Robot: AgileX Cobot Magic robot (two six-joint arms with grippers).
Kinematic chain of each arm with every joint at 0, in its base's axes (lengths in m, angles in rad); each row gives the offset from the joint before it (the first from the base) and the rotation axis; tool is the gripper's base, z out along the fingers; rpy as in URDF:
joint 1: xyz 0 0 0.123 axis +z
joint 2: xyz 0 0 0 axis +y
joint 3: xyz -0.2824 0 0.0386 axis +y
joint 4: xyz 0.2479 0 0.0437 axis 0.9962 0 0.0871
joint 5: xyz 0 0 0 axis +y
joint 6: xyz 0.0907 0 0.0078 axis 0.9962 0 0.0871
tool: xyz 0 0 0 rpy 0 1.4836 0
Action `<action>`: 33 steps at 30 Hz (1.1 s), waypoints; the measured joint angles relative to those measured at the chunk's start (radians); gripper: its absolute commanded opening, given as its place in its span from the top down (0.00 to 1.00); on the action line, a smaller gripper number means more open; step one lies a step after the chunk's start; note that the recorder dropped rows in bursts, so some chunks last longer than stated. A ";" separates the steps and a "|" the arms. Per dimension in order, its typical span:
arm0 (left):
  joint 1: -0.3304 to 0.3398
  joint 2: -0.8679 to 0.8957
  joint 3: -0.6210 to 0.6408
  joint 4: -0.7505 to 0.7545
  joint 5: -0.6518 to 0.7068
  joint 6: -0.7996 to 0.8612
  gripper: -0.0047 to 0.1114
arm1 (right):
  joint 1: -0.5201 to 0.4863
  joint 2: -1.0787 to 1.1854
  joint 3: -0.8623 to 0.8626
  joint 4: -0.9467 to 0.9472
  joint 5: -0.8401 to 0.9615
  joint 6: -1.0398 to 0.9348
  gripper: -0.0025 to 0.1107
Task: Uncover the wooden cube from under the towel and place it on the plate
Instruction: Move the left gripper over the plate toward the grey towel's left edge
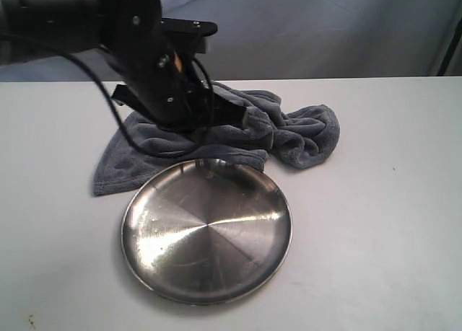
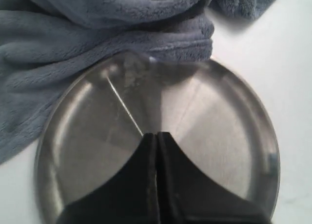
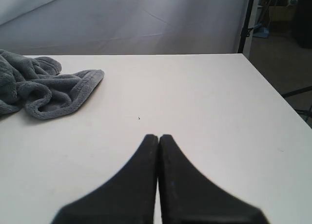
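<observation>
The blue-grey towel (image 1: 303, 133) lies crumpled at the middle of the white table, its front hem touching the far rim of the steel plate (image 1: 209, 230). No wooden cube shows in any view. My left gripper (image 1: 244, 117) hangs above the towel on its black arm. In the left wrist view this gripper (image 2: 156, 133) is shut and empty, with the plate (image 2: 219, 126) under it and the towel (image 2: 73, 43) beyond. My right gripper (image 3: 158, 135) is shut and empty above bare table, well apart from the towel (image 3: 44, 90); it is out of the exterior view.
The white table (image 1: 375, 201) stretches to the right of the towel and plate. A grey backdrop (image 1: 325, 28) closes off the far side. In the right wrist view the table's edge (image 3: 273, 97) and a dark stand (image 3: 246, 19) show beyond it.
</observation>
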 measured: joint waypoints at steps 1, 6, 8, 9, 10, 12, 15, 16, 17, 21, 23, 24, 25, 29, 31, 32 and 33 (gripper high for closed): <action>0.000 0.040 -0.040 -0.007 0.000 -0.007 0.96 | 0.000 0.000 0.000 0.000 0.000 0.000 0.95; 0.000 0.173 -0.162 -0.014 0.000 -0.022 0.95 | 0.000 0.000 0.000 0.000 0.000 0.000 0.95; 0.000 0.213 -0.189 -0.036 0.000 -0.032 0.95 | 0.000 0.000 0.000 0.000 0.000 0.000 0.95; 0.000 0.233 -0.200 -0.046 0.000 -0.038 0.95 | 0.000 0.000 0.000 0.000 0.000 0.000 0.95; 0.000 0.251 -0.206 -0.060 0.000 -0.040 0.95 | 0.000 0.000 0.000 0.000 0.000 0.000 0.95; 0.000 0.280 -0.214 -0.083 0.000 -0.043 0.95 | 0.000 0.000 0.000 0.000 0.000 0.000 0.95; -0.004 0.314 -0.222 -0.093 0.000 -0.043 0.92 | 0.000 0.000 0.000 0.000 0.000 0.000 0.95; -0.008 0.321 -0.224 -0.093 0.000 -0.043 0.90 | 0.000 0.000 0.000 0.000 0.000 0.000 0.95; -0.010 0.325 -0.226 -0.093 0.000 -0.041 0.88 | 0.000 0.000 0.000 0.000 0.000 0.000 0.95; -0.024 0.326 -0.233 -0.116 -0.007 -0.038 0.77 | 0.000 0.000 0.000 0.000 0.000 0.000 0.95; -0.031 0.326 -0.233 -0.133 -0.017 -0.038 0.71 | 0.000 0.000 0.000 0.000 0.000 0.000 0.95; -0.032 0.326 -0.233 -0.136 -0.025 -0.038 0.68 | 0.000 0.000 0.000 0.000 0.000 0.000 0.95; -0.035 0.326 -0.233 -0.138 -0.036 -0.038 0.65 | 0.000 0.000 0.000 0.000 0.000 0.000 0.95; -0.037 0.326 -0.235 -0.140 -0.078 -0.033 0.58 | 0.000 0.000 0.000 0.000 0.000 0.000 0.95; -0.037 0.326 -0.251 -0.140 -0.072 -0.029 0.57 | 0.000 0.000 0.000 0.000 0.000 0.000 0.95; -0.037 0.326 -0.265 -0.140 -0.054 -0.027 0.57 | 0.000 0.000 0.000 0.000 0.000 0.000 0.95; -0.037 0.326 -0.279 -0.140 -0.033 -0.022 0.57 | 0.000 0.000 0.000 0.000 0.000 0.000 0.95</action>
